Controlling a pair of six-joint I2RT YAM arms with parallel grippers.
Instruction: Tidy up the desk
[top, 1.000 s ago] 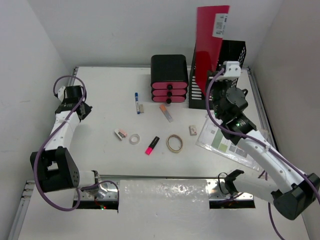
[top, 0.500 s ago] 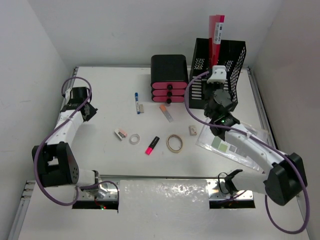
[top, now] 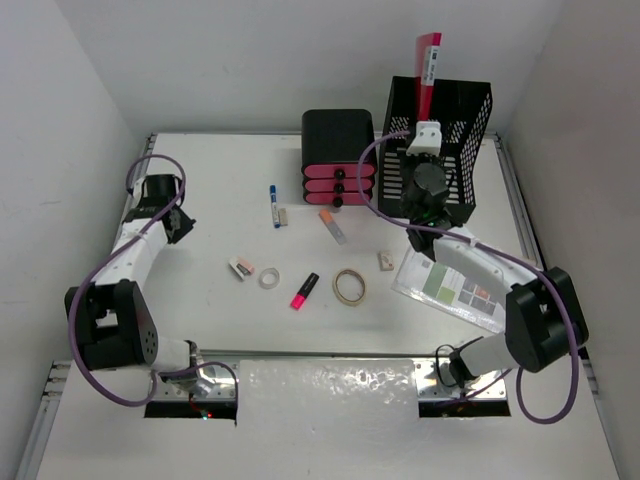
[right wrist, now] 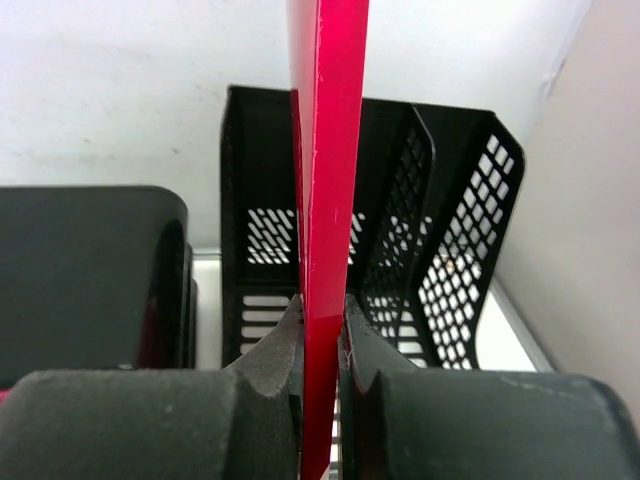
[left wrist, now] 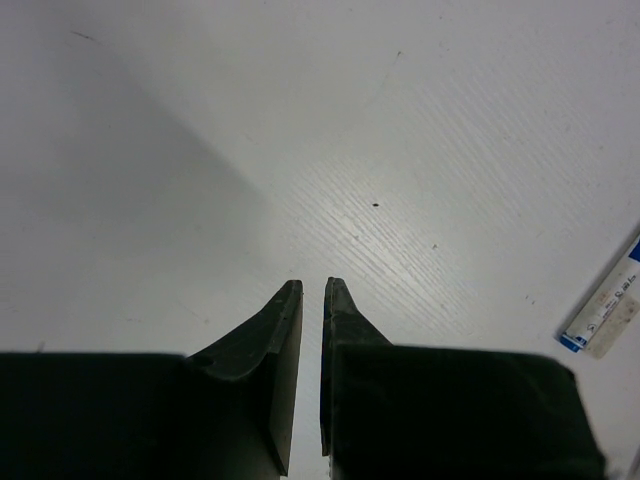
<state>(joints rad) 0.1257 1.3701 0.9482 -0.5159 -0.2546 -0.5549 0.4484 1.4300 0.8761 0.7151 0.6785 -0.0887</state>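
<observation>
Desk (top: 200, 170) lies white under both my arms, with a pink highlighter (top: 304, 290) and a rubber band (top: 349, 287) loose near its middle. My left tool (left wrist: 311, 290) is closed on nothing over its left side. Farther back, my right tool (right wrist: 322, 310) grips a red folder (right wrist: 328, 150) upright at the black rack (right wrist: 455, 230).

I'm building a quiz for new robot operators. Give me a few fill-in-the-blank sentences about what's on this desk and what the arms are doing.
1. The right gripper is shut on a ____ folder held upright.
2. The black drawer unit has ____ pink drawers.
3. The left gripper is shut and holds ____.
4. The highlighter lying left of the rubber band is ____.

Missing words: red; three; nothing; pink
</observation>
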